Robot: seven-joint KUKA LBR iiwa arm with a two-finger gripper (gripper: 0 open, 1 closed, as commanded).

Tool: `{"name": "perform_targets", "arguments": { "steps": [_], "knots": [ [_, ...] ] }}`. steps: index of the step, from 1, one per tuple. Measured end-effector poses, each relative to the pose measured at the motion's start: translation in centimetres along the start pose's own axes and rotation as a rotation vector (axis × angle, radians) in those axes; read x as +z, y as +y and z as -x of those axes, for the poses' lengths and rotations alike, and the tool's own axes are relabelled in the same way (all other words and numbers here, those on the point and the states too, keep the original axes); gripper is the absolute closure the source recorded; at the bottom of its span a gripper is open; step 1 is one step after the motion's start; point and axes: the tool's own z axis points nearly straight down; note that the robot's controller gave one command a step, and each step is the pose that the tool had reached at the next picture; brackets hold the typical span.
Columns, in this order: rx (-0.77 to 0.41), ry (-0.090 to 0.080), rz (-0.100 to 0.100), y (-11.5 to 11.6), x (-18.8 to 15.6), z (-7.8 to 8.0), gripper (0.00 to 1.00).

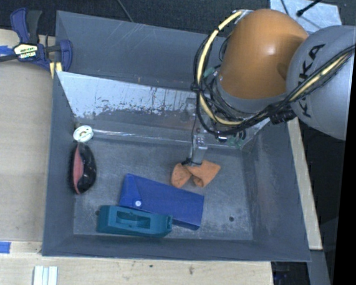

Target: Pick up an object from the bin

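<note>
My gripper (197, 159) reaches down from under the orange dome at the bin's back middle, its fingertip touching the top of a crumpled orange-brown cloth piece (195, 174) on the bin floor. The fingertips sit right at the fold of that cloth; whether it is between them I cannot make out. Just in front of the cloth lies a flat blue pouch (161, 200) with a small white dot. A teal plastic tool (134, 221) lies along the front wall, touching the pouch's front edge.
A black and red oval object (82, 169) lies by the left wall, with a small white round cap (83, 134) behind it. The arm and its cables cover the bin's back right corner. Bare floor stretches right of the cloth.
</note>
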Motion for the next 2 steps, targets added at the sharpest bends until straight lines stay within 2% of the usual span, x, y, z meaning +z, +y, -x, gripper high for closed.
{"name": "perform_targets", "arguments": {
  "steps": [1, 2],
  "knots": [
    [-0.068, -0.004, 0.000, -2.4, 5.3, -2.2, 0.00],
    [-0.151, -0.002, -0.001, -3.9, 10.6, -2.0, 0.00]
  ]
}}
